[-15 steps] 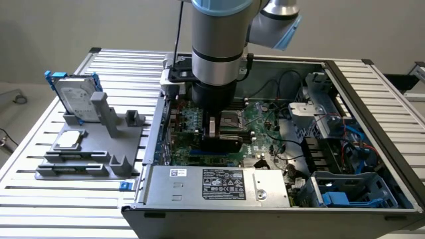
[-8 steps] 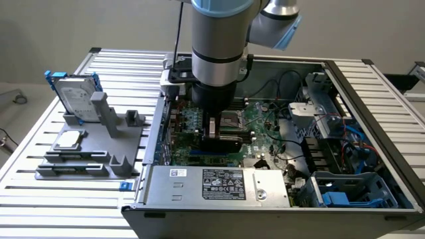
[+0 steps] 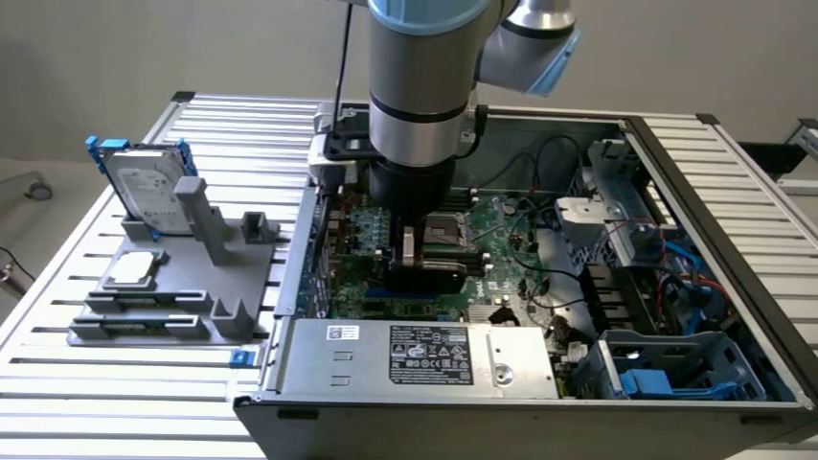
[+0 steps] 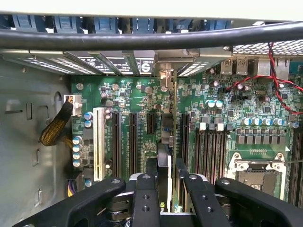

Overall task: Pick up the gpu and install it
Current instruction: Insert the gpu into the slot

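On the counter [image 3: 77,383], to the exterior view's left of the case [image 3: 511,426]: a grey rack [image 3: 167,321], just beside the case wall. Upright on the rack's end away from the case, a hard drive [image 3: 144,187] in a blue frame. Flat on the rack, in front of the hard drive, a small silver part [image 3: 134,268].

Next, the case, lying open side up, with the motherboard [image 3: 505,249] flat on its floor. Vertical into the case, near its wall on the exterior view's left, the arm [image 3: 416,86]. Low over the motherboard, the end effector [image 4: 165,172], narrowed and clamped on the gpu [image 4: 164,142], with a finger [image 4: 145,196] on either face.

Inside the case, then, the gpu: upright, edge-on in the wrist view, in line with the black slots [image 4: 133,142] and between two of them. Far end toward the case's rear wall, by the vented slot covers [image 4: 102,64]. Cannot tell whether seated in a slot or just above one.

Beside the black slots, toward the case's side wall, a white slot [image 4: 98,142]. On the gpu's other side, deeper in the case, the CPU socket [image 4: 258,175]. Along the case's rear edge, a black cable [image 4: 142,38].

Against the case's front wall, a labelled power supply [image 3: 422,353]. In the case's front corner on the exterior view's right, a blue drive cage [image 3: 665,369].
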`<state>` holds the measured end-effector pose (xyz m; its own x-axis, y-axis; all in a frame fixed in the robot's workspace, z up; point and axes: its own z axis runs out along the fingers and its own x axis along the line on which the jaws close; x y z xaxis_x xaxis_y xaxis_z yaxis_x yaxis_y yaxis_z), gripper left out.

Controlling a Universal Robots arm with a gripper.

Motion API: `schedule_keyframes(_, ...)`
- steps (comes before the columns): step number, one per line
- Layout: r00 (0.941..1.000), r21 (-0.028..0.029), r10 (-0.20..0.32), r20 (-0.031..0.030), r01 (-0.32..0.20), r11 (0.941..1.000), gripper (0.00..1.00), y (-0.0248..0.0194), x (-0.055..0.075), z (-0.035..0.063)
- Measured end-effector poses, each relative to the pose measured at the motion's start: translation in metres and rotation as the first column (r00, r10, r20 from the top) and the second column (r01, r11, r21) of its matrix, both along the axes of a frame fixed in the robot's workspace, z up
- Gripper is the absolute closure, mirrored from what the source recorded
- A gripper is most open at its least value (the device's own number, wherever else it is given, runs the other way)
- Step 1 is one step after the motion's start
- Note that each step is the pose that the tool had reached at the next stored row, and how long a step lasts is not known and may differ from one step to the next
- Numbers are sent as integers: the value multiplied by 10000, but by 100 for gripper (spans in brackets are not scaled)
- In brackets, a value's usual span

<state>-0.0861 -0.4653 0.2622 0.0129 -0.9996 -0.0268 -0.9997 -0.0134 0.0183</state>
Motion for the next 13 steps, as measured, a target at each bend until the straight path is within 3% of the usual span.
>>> schedule_keyframes(13, 9999, 2, 168, -1, -168, 9999, 74, -7, 0, -3)
